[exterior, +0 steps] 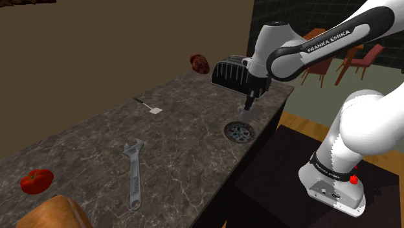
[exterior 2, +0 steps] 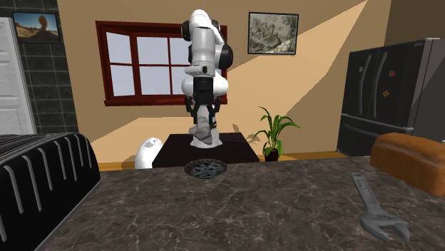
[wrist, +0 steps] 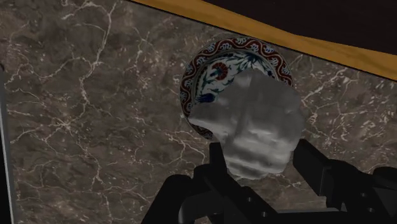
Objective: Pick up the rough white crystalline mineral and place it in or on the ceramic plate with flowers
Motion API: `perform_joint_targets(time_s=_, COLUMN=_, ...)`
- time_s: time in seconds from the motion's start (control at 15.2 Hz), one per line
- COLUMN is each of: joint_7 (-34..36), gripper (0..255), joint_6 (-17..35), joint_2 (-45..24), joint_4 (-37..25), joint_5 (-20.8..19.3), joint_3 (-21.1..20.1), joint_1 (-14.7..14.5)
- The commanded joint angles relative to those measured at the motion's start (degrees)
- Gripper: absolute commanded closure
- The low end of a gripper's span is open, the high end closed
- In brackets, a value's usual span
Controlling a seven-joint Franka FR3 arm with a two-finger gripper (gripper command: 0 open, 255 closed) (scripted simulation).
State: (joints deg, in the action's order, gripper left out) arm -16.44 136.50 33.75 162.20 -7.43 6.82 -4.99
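Holding the mineral [wrist: 261, 124] clamped in the end effector [wrist: 261, 156] above the flowered plate [wrist: 217, 63], I am planning descent, then release.

We see the rough grey-white mineral [wrist: 261, 121] held over the flowered plate [wrist: 213, 70] lying at the edge of the counter [wrist: 95, 127].

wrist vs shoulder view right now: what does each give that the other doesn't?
Wrist view: the rough grey-white mineral clasped between the fingers of the end effector, in front of the plate, with its red rim and blue flowers readable. Shoulder view: wrench, red tomato, bread loaf, black toaster, the arm. Both: the plate, the dark marbled counter, the end effector over the plate.
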Motion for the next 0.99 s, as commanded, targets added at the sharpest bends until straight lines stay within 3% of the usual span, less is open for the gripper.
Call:
perform_joint_targets(time_s=0.0, joint_7=-1.2, gripper=255, joint_6=0.3, joint_2=0.8, joint_4=1.0, joint_5=-0.6, joint_3=1.0, joint_1=0.8)
perform_joint_targets(time_s=0.92, joint_7=-0.6, gripper=255, joint_6=16.3, joint_2=-10.6, joint_4=5.7, joint_5=-1.8, joint_3=1.7, joint_1=1.2)
